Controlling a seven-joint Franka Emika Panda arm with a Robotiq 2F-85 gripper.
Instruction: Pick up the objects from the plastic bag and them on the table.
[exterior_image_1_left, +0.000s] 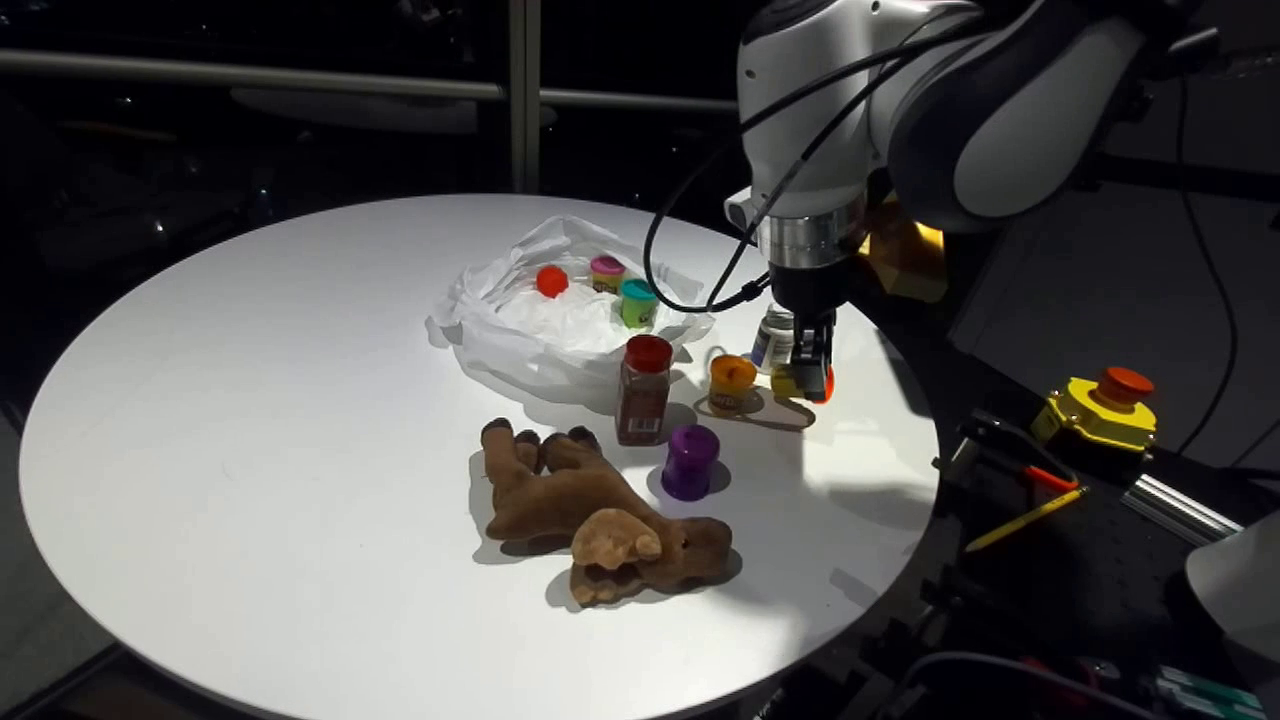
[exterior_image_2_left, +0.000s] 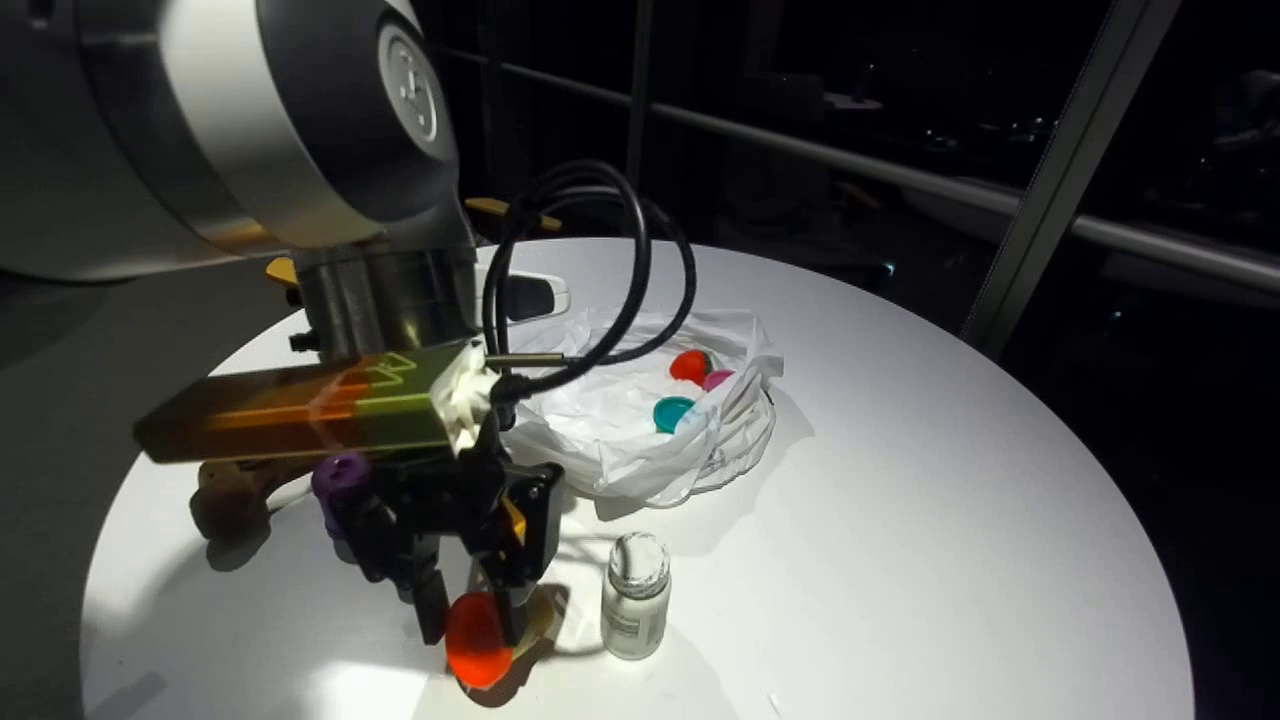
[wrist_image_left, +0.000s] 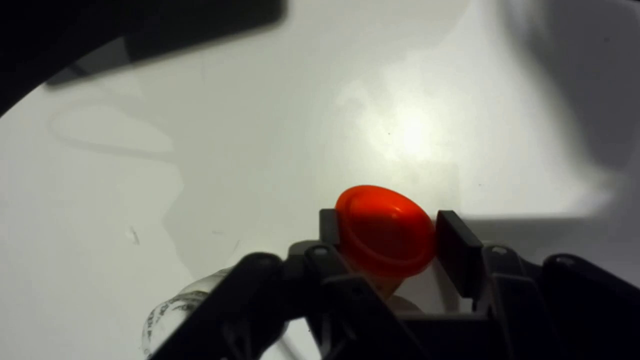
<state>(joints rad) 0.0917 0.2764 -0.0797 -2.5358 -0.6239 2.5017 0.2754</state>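
My gripper (wrist_image_left: 387, 230) is shut on a red-lidded can (exterior_image_2_left: 478, 645), its pads meeting both sides of the lid. The can lies tilted, low over the white table (exterior_image_1_left: 250, 450); I cannot tell whether it touches it. Inside the plastic bag (exterior_image_1_left: 525, 355) are a red ball-like piece (exterior_image_1_left: 552, 281), a pink-lidded can (exterior_image_1_left: 606, 268) and a green can (exterior_image_1_left: 638, 305). Out on the table stand an orange can (exterior_image_1_left: 731, 385), a red-capped bottle (exterior_image_1_left: 642, 400), a purple cup (exterior_image_1_left: 690, 465) and a clear labelled bottle (exterior_image_2_left: 636, 600). The brown plush toy (exterior_image_1_left: 570, 500) lies on its side.
In both exterior views the black cable loop (exterior_image_2_left: 640, 260) hangs from the arm near the bag. Beside the table, a yellow box with a red button (exterior_image_1_left: 1100, 415) and a yellow pencil (exterior_image_1_left: 1025, 520) rest on a dark surface.
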